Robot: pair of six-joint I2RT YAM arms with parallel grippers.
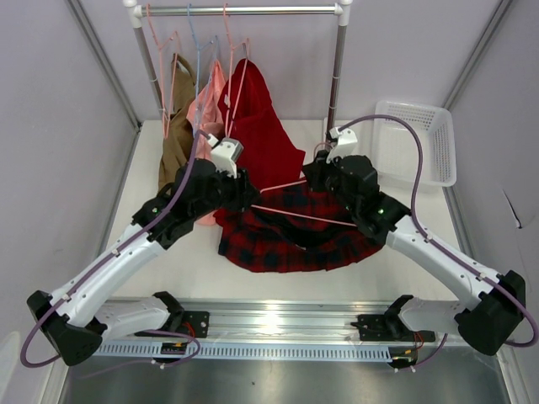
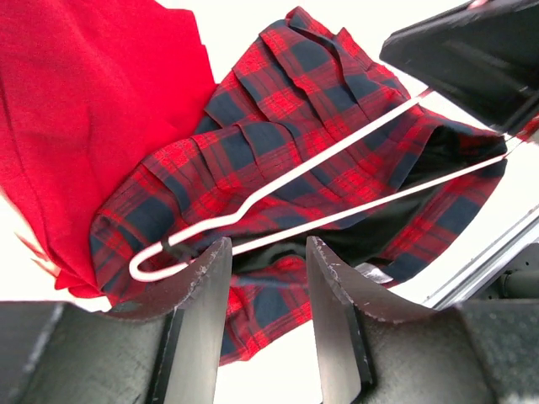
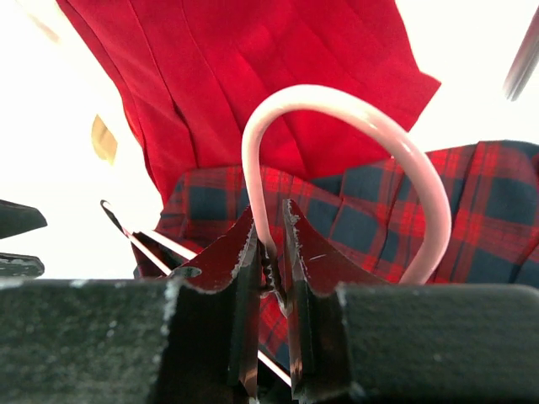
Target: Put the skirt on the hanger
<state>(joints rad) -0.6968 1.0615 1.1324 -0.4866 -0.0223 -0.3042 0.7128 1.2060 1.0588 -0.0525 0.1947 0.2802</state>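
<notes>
I've got right gripper (image 3: 271,244) pinching the hanger (image 3: 320,95) hook; left gripper (image 2: 268,252) partly open, empty. Hanger is just held above skirt (image 2: 278,101). I'd say threading isn't done.

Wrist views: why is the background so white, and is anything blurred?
Left wrist view: the background behind the skirt is blown out to white, yet plaid and hanger are sharp. Right wrist view: same washed-out background; the close hook looks slightly soft. Top external view: glare on the metal rail.
</notes>
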